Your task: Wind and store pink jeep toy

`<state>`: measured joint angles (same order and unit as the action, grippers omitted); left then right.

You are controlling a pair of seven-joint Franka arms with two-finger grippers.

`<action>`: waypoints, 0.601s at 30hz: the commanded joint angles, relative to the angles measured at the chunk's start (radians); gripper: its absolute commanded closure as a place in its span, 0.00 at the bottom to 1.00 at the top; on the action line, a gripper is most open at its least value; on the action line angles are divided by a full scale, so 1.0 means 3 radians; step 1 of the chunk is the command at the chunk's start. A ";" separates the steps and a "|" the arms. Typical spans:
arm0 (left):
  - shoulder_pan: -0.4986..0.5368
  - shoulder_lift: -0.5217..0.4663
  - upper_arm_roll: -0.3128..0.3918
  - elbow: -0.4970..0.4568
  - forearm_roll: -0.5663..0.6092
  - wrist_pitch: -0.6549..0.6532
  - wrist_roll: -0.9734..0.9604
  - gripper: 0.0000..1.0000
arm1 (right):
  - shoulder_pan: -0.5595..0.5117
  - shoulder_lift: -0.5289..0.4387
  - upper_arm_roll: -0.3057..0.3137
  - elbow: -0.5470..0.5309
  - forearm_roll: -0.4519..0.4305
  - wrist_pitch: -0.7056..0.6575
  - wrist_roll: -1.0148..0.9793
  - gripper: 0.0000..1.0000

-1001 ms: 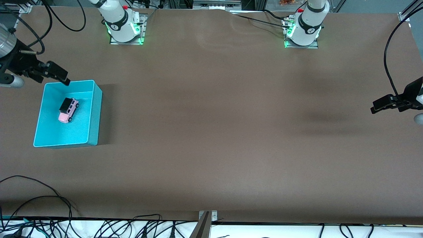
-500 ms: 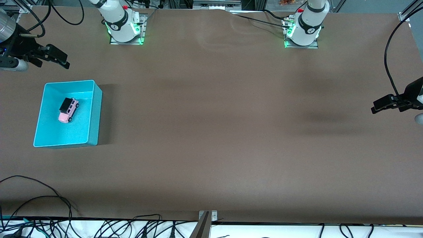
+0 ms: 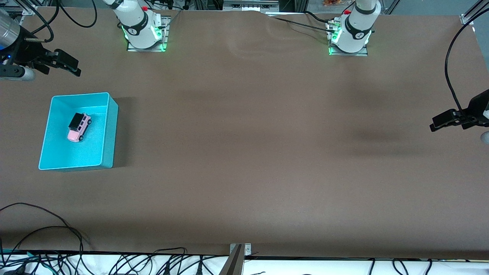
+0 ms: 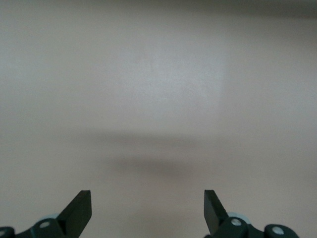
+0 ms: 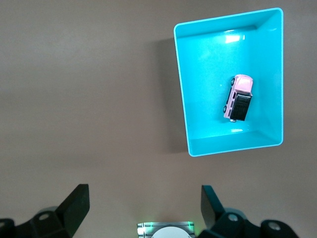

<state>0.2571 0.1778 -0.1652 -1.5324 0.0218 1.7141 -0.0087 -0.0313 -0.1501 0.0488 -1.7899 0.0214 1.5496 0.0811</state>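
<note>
The tiny light-pink jeep toy with black roof [image 3: 79, 127] sits upright inside the turquoise plastic bin [image 3: 109, 131]; storing looks done. Left gripper [image 3: 439, 123] waits empty, fingers spread. Right gripper [image 3: 72, 65] hovers past the bin, fingers spread; best retreat high, clear of its rim.

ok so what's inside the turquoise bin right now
Only the pink jeep toy, standing on its wheels on the turquoise bin floor. The small patch of floor under the toy is covered; the rest shows bare.
</note>
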 commanded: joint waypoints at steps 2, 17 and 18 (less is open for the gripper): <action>0.0012 -0.0005 0.0009 0.0036 -0.0047 -0.0002 0.0055 0.00 | -0.0018 0.0040 0.0006 0.0102 -0.0036 -0.0113 -0.0020 0.00; 0.0007 -0.0010 -0.0001 0.0036 -0.0042 -0.0002 0.0055 0.00 | -0.0023 0.0295 0.0006 0.0137 -0.0041 0.0116 -0.0020 0.00; 0.0007 -0.0010 0.0004 0.0036 -0.0042 -0.0007 0.0055 0.00 | -0.0023 0.0326 0.0006 0.0147 -0.0041 0.0147 -0.0025 0.00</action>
<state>0.2568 0.1778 -0.1653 -1.5324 0.0218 1.7151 -0.0087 -0.0326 -0.1165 0.0488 -1.7846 0.0213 1.5676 0.0814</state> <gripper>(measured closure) 0.000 0.000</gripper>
